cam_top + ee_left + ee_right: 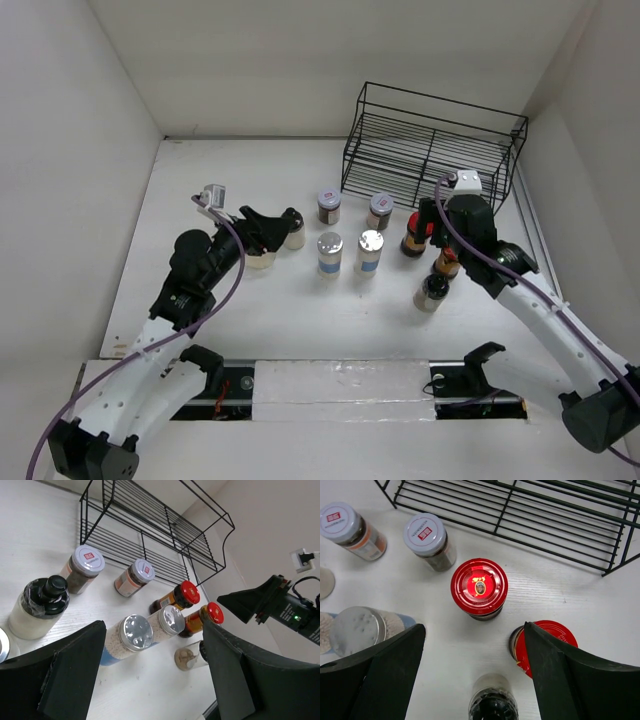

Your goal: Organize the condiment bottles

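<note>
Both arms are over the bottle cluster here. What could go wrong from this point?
1. The open right end effector faces one red-capped bottle, but the second red-capped bottle lies partly under one finger. Coming down could topple it.
2. The small dark-lidded jar stands close by, leaving little room.
3. The cream bottle sits just beside the open left end effector. A sideways move may knock it.

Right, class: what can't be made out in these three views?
Top view: right arm hides much of one red-capped dark glass bottle.
Right wrist view: right claw covers its edge; white-lidded spice jar's lid print too small.
Left wrist view: frame edge crops a silver metal lid.
</note>
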Robot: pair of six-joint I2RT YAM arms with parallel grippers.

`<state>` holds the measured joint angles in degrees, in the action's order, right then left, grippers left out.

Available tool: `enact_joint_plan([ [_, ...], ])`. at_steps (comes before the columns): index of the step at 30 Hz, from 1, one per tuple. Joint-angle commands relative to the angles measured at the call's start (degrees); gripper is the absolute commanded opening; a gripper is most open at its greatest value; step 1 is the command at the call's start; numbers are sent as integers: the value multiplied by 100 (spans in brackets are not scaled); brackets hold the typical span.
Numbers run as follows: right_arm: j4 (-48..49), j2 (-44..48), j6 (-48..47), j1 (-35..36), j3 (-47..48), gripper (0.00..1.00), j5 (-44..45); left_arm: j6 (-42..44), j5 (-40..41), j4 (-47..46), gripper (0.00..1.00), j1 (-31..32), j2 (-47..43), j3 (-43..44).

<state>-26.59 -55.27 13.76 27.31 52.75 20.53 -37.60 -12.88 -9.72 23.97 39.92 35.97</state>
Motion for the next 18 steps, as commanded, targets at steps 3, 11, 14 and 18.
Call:
enact_joint_plan([
  [3, 470, -247, 162, -208, 25, 84, -67, 34, 189, -803, 68, 12, -90, -379],
  [11, 470, -950, 4, -472, 130, 94, -304, 305, 330, -1805, 54, 12, 59, -1109],
  [14, 619, -1170, -58, -472, 130, 97, -445, 368, 138, -1972, 54, 12, 331, -1109],
  [18, 829, -1670, -110, -472, 200, 99, -585, 429, -178, -2245, 54, 12, 744, -1109],
])
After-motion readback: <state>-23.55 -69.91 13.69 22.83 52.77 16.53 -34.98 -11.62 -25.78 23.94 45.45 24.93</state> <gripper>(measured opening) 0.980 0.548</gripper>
